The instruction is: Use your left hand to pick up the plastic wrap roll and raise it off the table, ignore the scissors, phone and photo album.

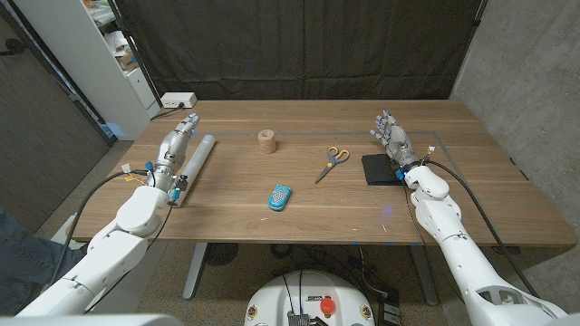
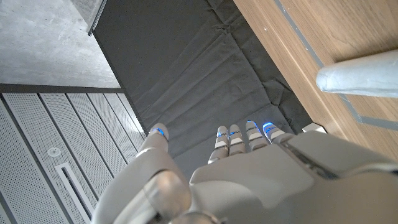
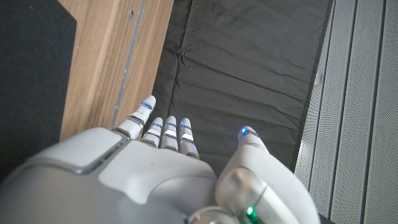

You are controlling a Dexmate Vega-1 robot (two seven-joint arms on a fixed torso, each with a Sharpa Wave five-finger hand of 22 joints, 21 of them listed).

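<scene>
— Where's the plastic wrap roll (image 1: 193, 167)?
— On the wooden bench (image 1: 308, 213), a long pale cylinder just beside the left hand (image 1: 176, 145), whose fingers (image 1: 188, 123) are straight and released.
— The right hand (image 1: 393, 138)?
— Fingers apart, holding nothing, next to the flat black photo album (image 1: 378, 168). Orange-handled scissors (image 1: 332, 163) lie mid-bench.
</scene>
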